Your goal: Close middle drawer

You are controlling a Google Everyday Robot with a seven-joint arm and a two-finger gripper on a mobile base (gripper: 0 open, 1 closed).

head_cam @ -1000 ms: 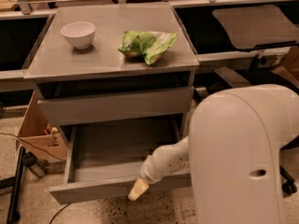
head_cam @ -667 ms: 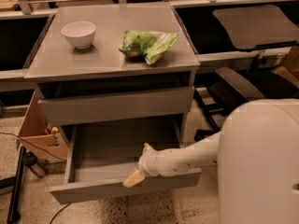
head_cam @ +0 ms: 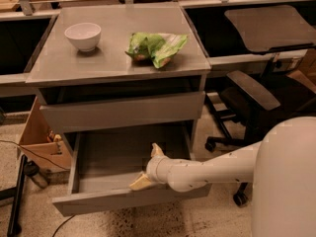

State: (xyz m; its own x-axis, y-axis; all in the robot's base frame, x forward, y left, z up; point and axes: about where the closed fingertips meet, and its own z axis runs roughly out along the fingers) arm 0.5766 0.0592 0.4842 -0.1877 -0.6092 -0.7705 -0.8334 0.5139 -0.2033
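Pulled back to the right of the grey metal cabinet [head_cam: 118,68], the robot's white arm [head_cam: 217,169] now stretches in from that side. The wide, shallow matte-grey middle drawer [head_cam: 106,162] stands far out of the cabinet, below the taller-fronted grey drawer [head_cam: 123,111]. On the cabinet top lie a crumpled green bag [head_cam: 155,47] and a white bowl [head_cam: 83,36]. Over the middle drawer's front right, the gripper [head_cam: 148,167] has its tan fingers [head_cam: 141,182] spread apart.
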